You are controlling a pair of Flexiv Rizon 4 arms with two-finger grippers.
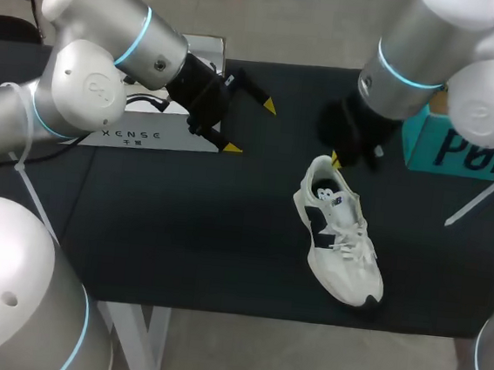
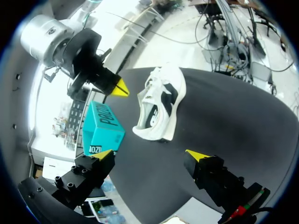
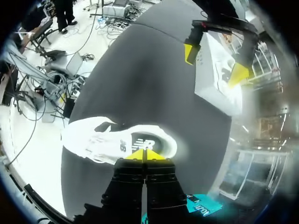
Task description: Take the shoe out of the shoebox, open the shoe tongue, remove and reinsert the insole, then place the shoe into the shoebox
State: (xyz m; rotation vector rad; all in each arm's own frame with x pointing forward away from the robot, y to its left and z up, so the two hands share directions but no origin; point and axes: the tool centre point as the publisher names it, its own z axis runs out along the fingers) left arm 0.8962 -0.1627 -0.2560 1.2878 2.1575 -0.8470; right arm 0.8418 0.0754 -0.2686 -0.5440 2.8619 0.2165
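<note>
Since the shoe point(image 1: 339, 233) lay upright on the black counter point(image 1: 180, 240), outside the teal box that I took for the shoebox, the first step looked done; the tongue, insole and return remained. The right jaws were pressed together at the heel rim, holding nothing I could make out. The left jaws hung wide open, empty, above the counter beside the white box. The teal box point(image 1: 460, 149) stood behind the right arm, blocking nothing.
</note>
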